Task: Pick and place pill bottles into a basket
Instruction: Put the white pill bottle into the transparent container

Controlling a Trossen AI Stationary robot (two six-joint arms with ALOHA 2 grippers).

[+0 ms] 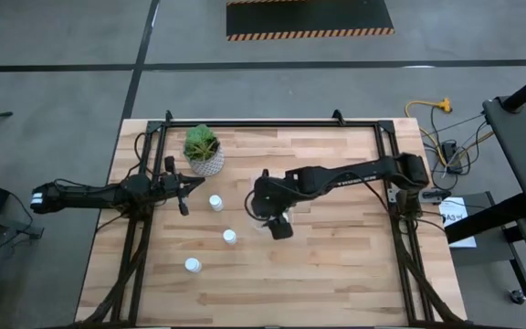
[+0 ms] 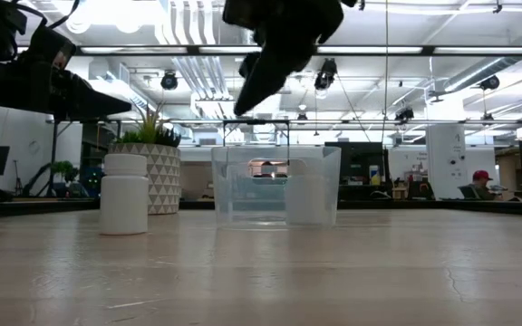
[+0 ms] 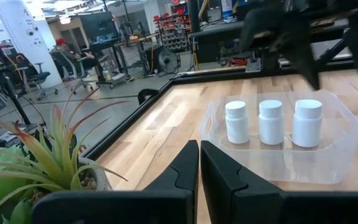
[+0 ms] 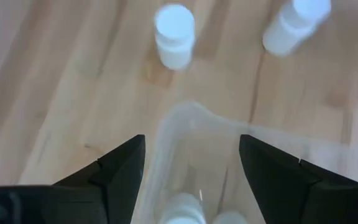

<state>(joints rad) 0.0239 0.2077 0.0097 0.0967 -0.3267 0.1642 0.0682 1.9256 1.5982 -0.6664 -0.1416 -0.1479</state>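
While three pill bottles (image 3: 271, 121) fill the basket (image 3: 334, 171), three stand outside (image 1: 229, 237)

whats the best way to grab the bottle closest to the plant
That pill bottle stands upright on the table, clear of its neighbours. Likely best to come straight down from above and close the fingers across the round body just under the cap. The left gripper, shut, is nearest.
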